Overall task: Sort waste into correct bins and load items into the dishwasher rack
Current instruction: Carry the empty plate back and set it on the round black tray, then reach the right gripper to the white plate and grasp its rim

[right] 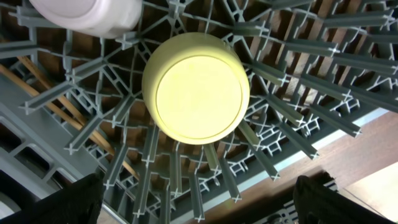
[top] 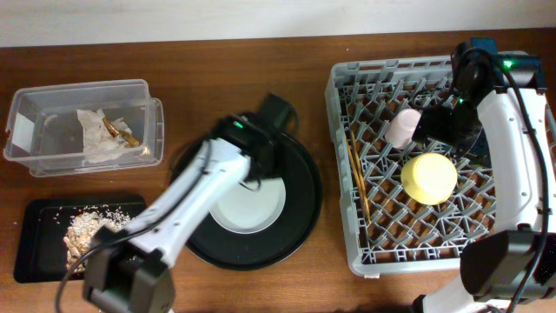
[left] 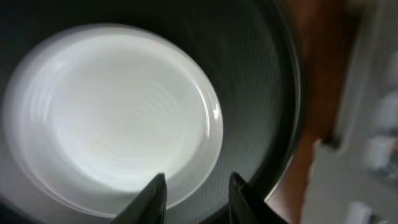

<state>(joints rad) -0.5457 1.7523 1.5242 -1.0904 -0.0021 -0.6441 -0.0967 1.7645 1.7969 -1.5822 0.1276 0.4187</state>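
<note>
The grey plate (top: pixel 250 209) lies left of the dishwasher rack (top: pixel 340 96)

It sits on the round black tray (top: pixel 302 222). My left gripper (left: pixel 198 190) hangs over its rim, fingers apart, nothing between them. Inside the rack: yellow bowl (top: pixel 428 177) upside down, pink cup (top: pixel 402 128), chopsticks (top: pixel 356 169). My right gripper (right: pixel 199 202) hangs above the bowl, fingers spread wide, empty

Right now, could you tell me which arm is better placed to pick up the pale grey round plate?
Left: the left gripper, open, hovers at the rim of the pale grey round plate on the round black tray; the right gripper is over the grey plastic rack.
</note>
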